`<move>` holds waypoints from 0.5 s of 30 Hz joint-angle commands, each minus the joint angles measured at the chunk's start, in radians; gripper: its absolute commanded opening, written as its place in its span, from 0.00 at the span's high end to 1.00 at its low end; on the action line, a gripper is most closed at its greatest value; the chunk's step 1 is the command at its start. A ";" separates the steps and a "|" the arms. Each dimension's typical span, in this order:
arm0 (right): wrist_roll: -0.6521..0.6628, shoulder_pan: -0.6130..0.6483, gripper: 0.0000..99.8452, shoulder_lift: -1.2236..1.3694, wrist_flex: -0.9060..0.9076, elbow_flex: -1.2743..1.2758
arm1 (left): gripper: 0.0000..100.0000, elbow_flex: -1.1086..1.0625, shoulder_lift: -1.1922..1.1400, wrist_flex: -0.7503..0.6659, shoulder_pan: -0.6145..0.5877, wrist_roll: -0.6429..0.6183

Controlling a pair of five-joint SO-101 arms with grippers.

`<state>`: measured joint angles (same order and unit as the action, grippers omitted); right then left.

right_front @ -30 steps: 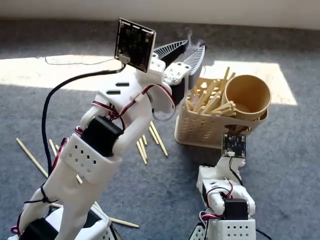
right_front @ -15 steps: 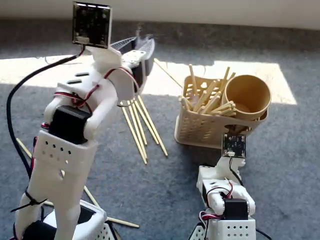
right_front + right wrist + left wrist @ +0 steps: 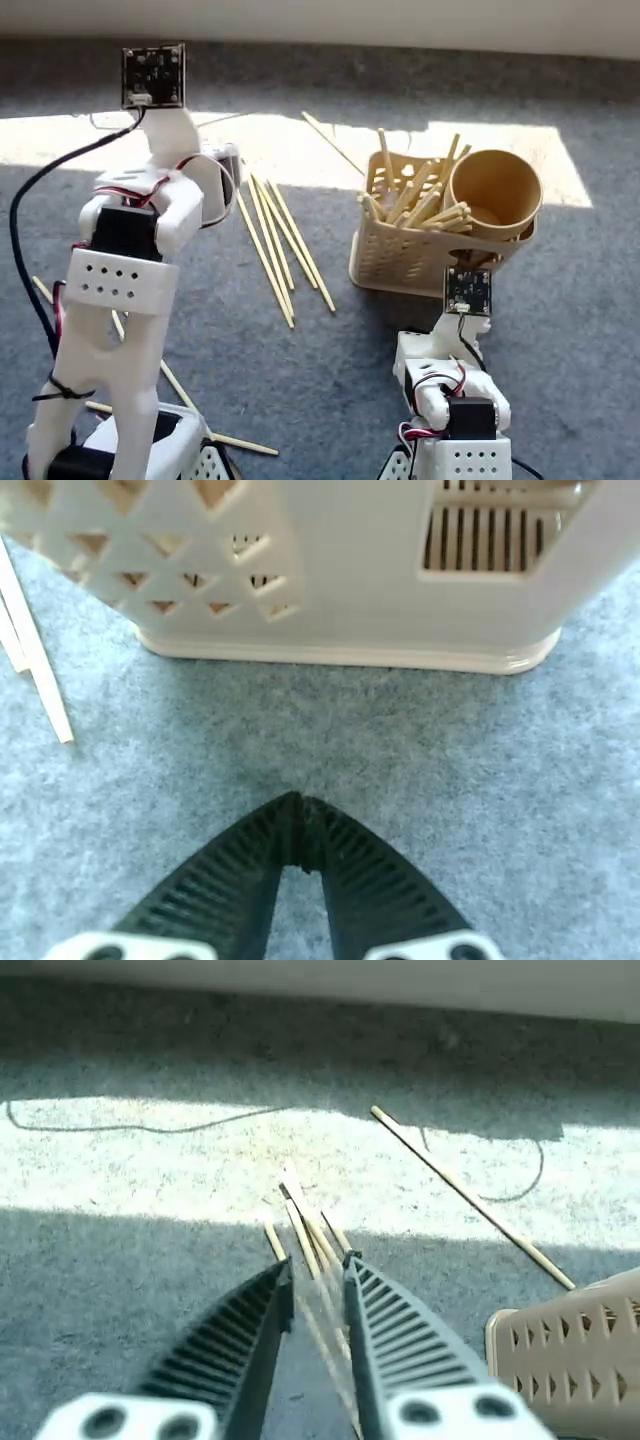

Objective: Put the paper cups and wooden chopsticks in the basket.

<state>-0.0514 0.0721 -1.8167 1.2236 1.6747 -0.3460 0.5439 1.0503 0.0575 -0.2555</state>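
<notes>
High view, paper cup (image 3: pixel 497 188) in basket (image 3: pixel 393 262), chopsticks (image 3: pixel 276 243) on carpet (image 3: pixel 565 335)

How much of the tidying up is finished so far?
Done: one paper cup and a bundle of chopsticks sit in the basket. In hand: nothing; the left end effector is open above a loose cluster of chopsticks, the right end effector shut. Left: that cluster and scattered chopsticks on the carpet.
</notes>
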 commanded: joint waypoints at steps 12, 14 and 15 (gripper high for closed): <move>0.009 0.007 0.99 -0.002 0.007 0.102 | 0.92 0.099 -0.366 0.017 -0.022 0.028; 0.009 0.007 0.99 -0.002 0.007 0.102 | 0.92 0.176 -0.450 0.064 -0.025 0.028; 0.009 0.007 0.99 -0.002 0.007 0.102 | 0.92 0.211 -0.490 0.086 -0.025 0.028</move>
<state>-0.0514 0.0721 -1.8167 1.2236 1.6747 -0.2647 0.1312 1.0871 0.0453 -0.2555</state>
